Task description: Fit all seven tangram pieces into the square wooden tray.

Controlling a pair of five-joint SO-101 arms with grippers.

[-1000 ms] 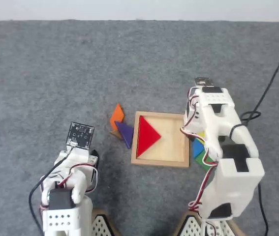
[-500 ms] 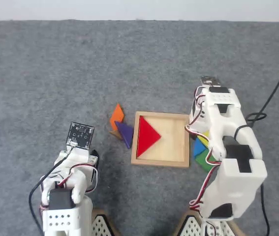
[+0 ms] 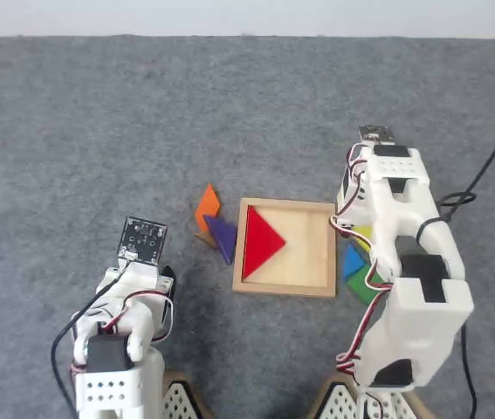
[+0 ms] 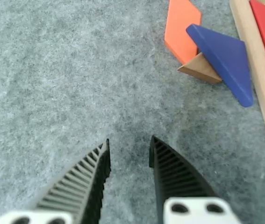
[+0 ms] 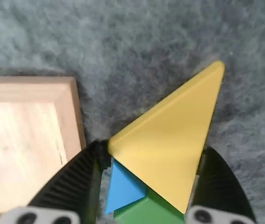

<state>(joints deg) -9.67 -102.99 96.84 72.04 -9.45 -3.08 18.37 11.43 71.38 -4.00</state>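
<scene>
Yellow triangle (image 5: 169, 135) — gripped by right gripper (image 5: 152, 148); left gripper (image 4: 130, 139) (over carpet (image 4: 53, 70)) parted.

This is looking like a robotics lab or hobby test bench. Two white plastic arms, one (image 3: 120, 349) at 7 o'clock and one (image 3: 404, 262) at 5 o'clock, are sitting with bare wiring showing. A grey felt mat (image 3: 99, 113) is covering the counter, and a black cable (image 3: 491, 148) is trailing off at 3 o'clock. A wooden tray (image 3: 286, 286) is lying between the arms.
</scene>
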